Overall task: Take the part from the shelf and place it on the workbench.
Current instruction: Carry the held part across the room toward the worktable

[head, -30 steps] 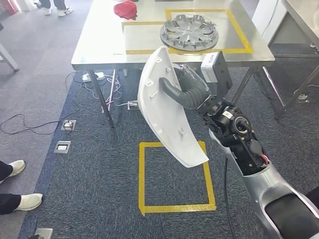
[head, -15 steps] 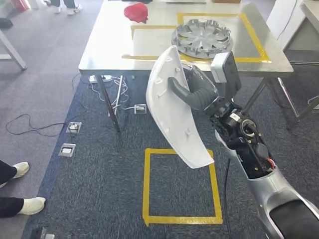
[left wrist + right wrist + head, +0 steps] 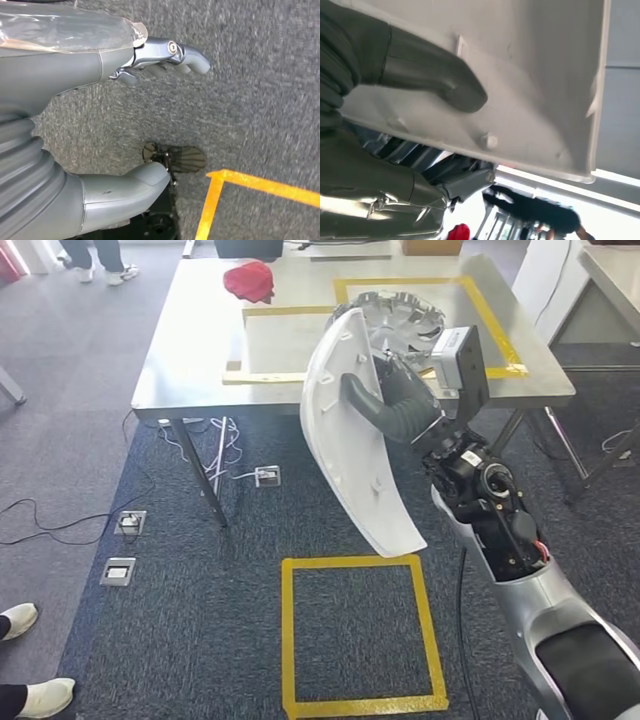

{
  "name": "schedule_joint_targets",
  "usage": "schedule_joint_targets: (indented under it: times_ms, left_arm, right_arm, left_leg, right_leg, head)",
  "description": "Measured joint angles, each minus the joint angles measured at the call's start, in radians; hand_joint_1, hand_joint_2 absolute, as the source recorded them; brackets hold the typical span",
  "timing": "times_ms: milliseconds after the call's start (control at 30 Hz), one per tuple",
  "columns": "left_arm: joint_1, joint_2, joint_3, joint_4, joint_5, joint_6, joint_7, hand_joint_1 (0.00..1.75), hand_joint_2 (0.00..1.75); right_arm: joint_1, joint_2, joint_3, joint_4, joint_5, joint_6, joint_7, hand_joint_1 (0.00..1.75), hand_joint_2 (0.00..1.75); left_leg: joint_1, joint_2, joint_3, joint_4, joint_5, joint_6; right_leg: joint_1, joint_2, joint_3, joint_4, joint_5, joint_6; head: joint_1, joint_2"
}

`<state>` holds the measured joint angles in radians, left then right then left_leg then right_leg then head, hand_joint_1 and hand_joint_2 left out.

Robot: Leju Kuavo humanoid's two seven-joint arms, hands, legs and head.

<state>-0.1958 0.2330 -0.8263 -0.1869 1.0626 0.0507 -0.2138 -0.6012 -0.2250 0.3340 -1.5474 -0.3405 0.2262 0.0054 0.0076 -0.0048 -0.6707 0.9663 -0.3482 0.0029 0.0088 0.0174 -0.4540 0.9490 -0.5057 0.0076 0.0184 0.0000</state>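
The right hand grips a curved white part, raised at the steel worktop's near edge. The left hand hangs open, holding nothing, above carpet.

You've got a steel workbench marked with yellow tape rectangles, a silver hubcap and red cloth sitting on it.
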Motion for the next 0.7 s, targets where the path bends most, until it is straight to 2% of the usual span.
schedule_joint_targets:
  times_ms: [67,100,133,200,233,267,300,333,400,433,467,567,600,633,700]
  left_arm:
    - [-0.002,0.0,0.0,0.0,0.0,0.0,0.0,0.0,1.75]
    - [-0.004,0.0,0.0,0.0,0.0,0.0,0.0,0.0,1.75]
    - [-0.005,0.0,0.0,0.0,0.001,0.0,0.0,0.0,1.75]
    - [-0.005,0.0,0.0,0.0,0.002,0.0,0.0,0.0,1.75]
    - [-0.004,0.0,0.0,0.0,0.003,0.0,0.0,0.0,1.75]
    - [-0.003,0.0,0.0,0.0,0.004,0.0,0.0,0.0,1.75]
    - [-0.002,0.0,0.0,0.0,0.004,0.0,0.0,0.0,1.75]
    - [-0.002,0.0,0.0,0.0,0.005,0.0,0.0,0.0,1.75]
    - [-0.002,-0.001,0.0,0.0,0.006,-0.001,0.0,0.0,1.75]
    - [-0.003,-0.001,0.0,0.0,0.006,-0.001,0.0,0.0,1.75]
    - [-0.003,-0.001,0.0,0.0,0.006,-0.001,0.0,0.0,1.75]
    - [-0.005,0.0,0.0,0.0,0.006,-0.001,0.0,0.0,1.75]
    - [-0.006,0.0,0.0,0.0,0.006,-0.001,0.0,0.0,1.75]
    - [-0.009,0.0,0.0,0.0,0.006,-0.001,0.0,0.0,1.75]
    - [-0.01,-0.001,0.0,0.0,0.006,-0.001,0.0,0.0,1.75]
  right_arm:
    - [-0.01,-0.008,-0.013,0.0,-0.001,-0.002,0.0,1.75,1.75]
    - [-0.016,-0.011,-0.018,-0.001,-0.001,-0.003,0.0,1.75,1.75]
    - [-0.019,-0.014,-0.023,-0.001,-0.001,-0.004,0.0,1.75,1.75]
    - [-0.019,-0.021,-0.03,-0.001,-0.001,-0.006,0.0,1.75,1.75]
    - [-0.017,-0.023,-0.032,0.0,-0.001,-0.006,0.001,1.75,1.75]
    - [-0.015,-0.025,-0.033,0.0,-0.001,-0.007,0.001,1.75,1.75]
    - [-0.014,-0.026,-0.035,0.0,-0.001,-0.008,0.001,1.75,1.75]
    - [-0.014,-0.027,-0.037,0.001,-0.001,-0.008,0.002,1.75,1.75]
    - [-0.014,-0.029,-0.043,0.002,-0.001,-0.008,0.002,1.75,1.75]
    - [-0.013,-0.031,-0.046,0.002,-0.001,-0.008,0.002,1.75,1.75]
    - [-0.013,-0.032,-0.047,0.003,-0.001,-0.008,0.003,1.75,1.75]
    - [-0.016,-0.033,-0.049,0.003,-0.001,-0.008,0.002,1.75,1.75]
    - [-0.019,-0.033,-0.049,0.002,-0.001,-0.008,0.001,1.75,1.75]
    - [-0.021,-0.033,-0.049,0.002,-0.001,-0.008,0.0,1.75,1.75]
    - [-0.022,-0.033,-0.049,0.002,-0.001,-0.007,-0.001,1.75,1.75]
  left_leg:
    - [0.002,0.0,0.018,-0.003,-0.007,0.011]
    - [0.003,0.0,0.029,-0.004,-0.013,0.016]
    - [0.003,0.0,0.039,-0.005,-0.019,0.02]
    - [0.003,-0.001,0.057,-0.006,-0.035,0.024]
    - [0.003,-0.001,0.067,-0.005,-0.044,0.024]
    - [0.003,-0.001,0.079,-0.005,-0.053,0.024]
    - [0.003,-0.001,0.093,-0.005,-0.064,0.023]
    - [0.003,-0.002,0.11,-0.005,-0.075,0.021]
    - [0.002,-0.003,0.137,-0.004,-0.097,0.015]
    - [0.001,-0.005,0.145,-0.004,-0.106,0.01]
    - [0.0,-0.005,0.151,-0.003,-0.114,0.005]
    - [-0.001,-0.005,0.16,0.008,-0.126,-0.01]
    - [0.0,-0.004,0.148,0.034,-0.132,-0.014]
    - [0.001,-0.003,0.123,0.079,-0.144,-0.019]
    - [0.002,-0.002,0.036,0.212,-0.184,-0.025]
  right_leg:
    - [-0.001,-0.003,0.005,0.013,-0.011,0.011]
    - [-0.002,-0.005,-0.007,0.044,-0.023,0.016]
    - [-0.004,-0.008,-0.032,0.095,-0.04,0.022]
    - [-0.007,-0.009,-0.113,0.234,-0.093,0.031]
    - [-0.009,-0.009,-0.152,0.286,-0.117,0.034]
    - [-0.01,-0.009,-0.179,0.308,-0.129,0.035]
    - [-0.01,-0.01,-0.191,0.295,-0.119,0.035]
    - [-0.011,-0.01,-0.185,0.245,-0.081,0.033]
    - [-0.01,-0.011,-0.162,0.103,0.039,0.024]
    - [-0.008,-0.012,-0.153,0.051,0.083,0.019]
    - [-0.006,-0.012,-0.149,0.022,0.11,0.012]
    - [-0.005,-0.009,-0.13,0.009,0.113,-0.008]
    - [-0.006,-0.009,-0.121,0.005,0.111,-0.013]
    - [-0.008,-0.008,-0.112,0.002,0.108,-0.018]
    - [-0.007,-0.009,-0.101,0.0,0.097,-0.025]
  head:
    - [0.006,0.0]
    - [0.009,0.0]
    - [0.013,0.0]
    - [0.022,0.0]
    - [0.026,0.0]
    - [0.031,0.0]
    - [0.036,0.0]
    - [0.041,0.0]
    - [0.049,0.0]
    - [0.05,0.0]
    - [0.05,0.0]
    - [0.047,0.0]
    - [0.044,0.0]
    - [0.039,0.0]
    - [0.027,0.0]
